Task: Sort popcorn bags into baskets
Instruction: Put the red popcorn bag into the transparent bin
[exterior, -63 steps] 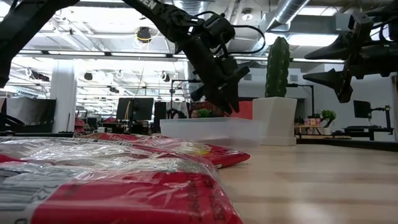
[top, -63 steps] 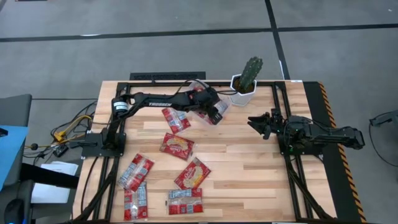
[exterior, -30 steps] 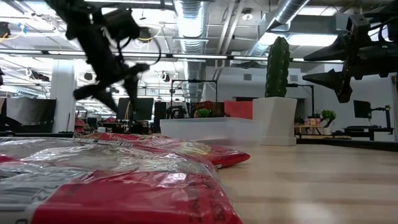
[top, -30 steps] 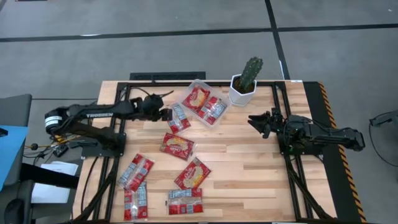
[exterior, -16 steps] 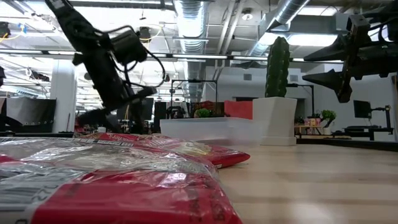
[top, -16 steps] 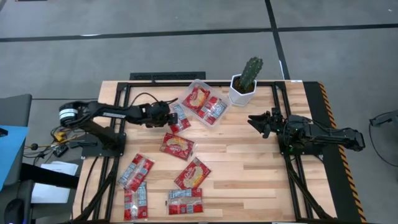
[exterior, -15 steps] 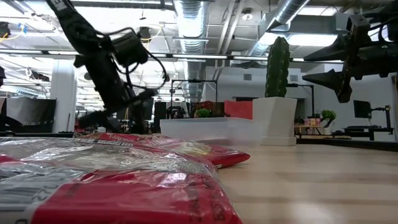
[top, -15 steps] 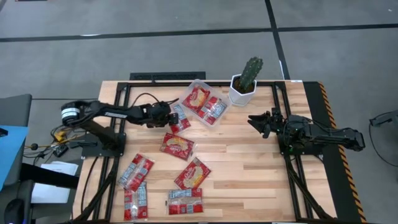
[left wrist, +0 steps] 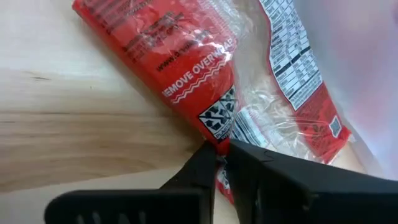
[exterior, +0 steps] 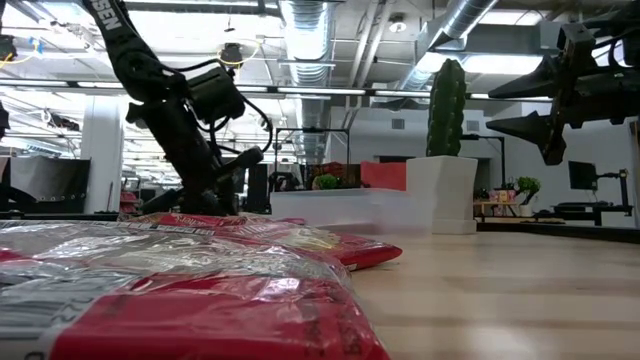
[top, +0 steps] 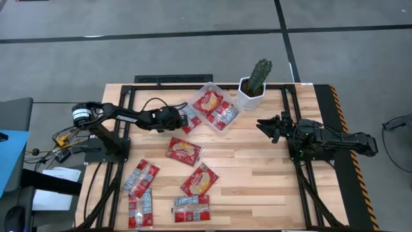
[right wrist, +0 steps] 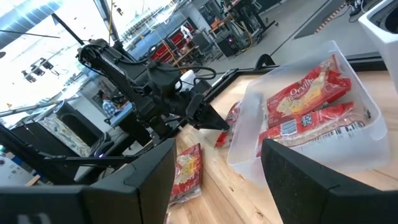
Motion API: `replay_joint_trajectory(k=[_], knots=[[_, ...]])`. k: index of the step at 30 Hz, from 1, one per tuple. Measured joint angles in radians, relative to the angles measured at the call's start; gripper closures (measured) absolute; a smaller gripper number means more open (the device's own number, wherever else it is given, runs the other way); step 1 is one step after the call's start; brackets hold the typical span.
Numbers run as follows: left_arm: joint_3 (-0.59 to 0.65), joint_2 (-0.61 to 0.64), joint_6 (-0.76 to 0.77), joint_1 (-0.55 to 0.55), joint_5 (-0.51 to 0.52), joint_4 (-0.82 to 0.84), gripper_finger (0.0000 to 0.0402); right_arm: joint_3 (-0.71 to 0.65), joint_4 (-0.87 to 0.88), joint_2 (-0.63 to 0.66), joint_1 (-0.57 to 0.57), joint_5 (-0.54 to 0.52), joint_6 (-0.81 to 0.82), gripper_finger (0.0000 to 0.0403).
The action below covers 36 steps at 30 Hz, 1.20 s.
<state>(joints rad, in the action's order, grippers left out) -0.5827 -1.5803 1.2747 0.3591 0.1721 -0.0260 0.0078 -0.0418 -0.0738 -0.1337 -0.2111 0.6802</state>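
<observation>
The left gripper (left wrist: 221, 155) has its fingers pinched nearly closed on the edge of a popcorn bag (top: 187, 118) lying on the surface just beside the basket (top: 196, 96). That thin corner grip may slip when lifted. The right gripper (top: 266, 126) waits, fingers spread, holding nothing.

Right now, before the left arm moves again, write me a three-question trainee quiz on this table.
1. Multiple choice: how many popcorn bags lie inside the clear tub? A) one B) two C) four
2. True or false: the right claw is holding a packet.
3. Fill in: the left claw is shut on the edge of the pinched bag, which lies on the wood ___ the tub (inside/outside).

Key: 1) B. 2) False: it hangs open and empty at the table's right side. 3) outside.
</observation>
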Motion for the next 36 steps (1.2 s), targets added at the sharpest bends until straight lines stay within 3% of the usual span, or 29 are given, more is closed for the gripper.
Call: replay_joint_trajectory(k=[7, 13, 17, 21, 28, 36], knots=[[0.004, 0.067, -0.003, -0.017, -0.113, 0.060, 0.0400, 0.000, 0.000, 0.000, 0.000, 0.000, -0.009, 0.0143], [0.006, 0.247, -0.001, -0.038, -0.108, 0.249, 0.0401, 0.000, 0.000, 0.000, 0.000, 0.000, -0.013, 0.0143], [0.003, 0.375, -0.023, -0.047, -0.112, 0.281, 0.0401, 0.000, 0.000, 0.000, 0.000, 0.000, -0.027, 0.0143], [-0.078, 0.437, -0.122, -0.042, -0.097, 0.371, 0.0401, 0.000, 0.000, 0.000, 0.000, -0.001, -0.027, 0.0143], [-0.335, 0.385, -0.380, -0.005, -0.081, 0.594, 0.0401, 0.000, 0.000, 0.000, 0.000, -0.002, -0.027, 0.0143], [-0.626, 0.143, -0.729, 0.078, -0.166, 0.654, 0.0401, 0.000, 0.000, 0.000, 0.000, -0.004, -0.027, 0.0143]])
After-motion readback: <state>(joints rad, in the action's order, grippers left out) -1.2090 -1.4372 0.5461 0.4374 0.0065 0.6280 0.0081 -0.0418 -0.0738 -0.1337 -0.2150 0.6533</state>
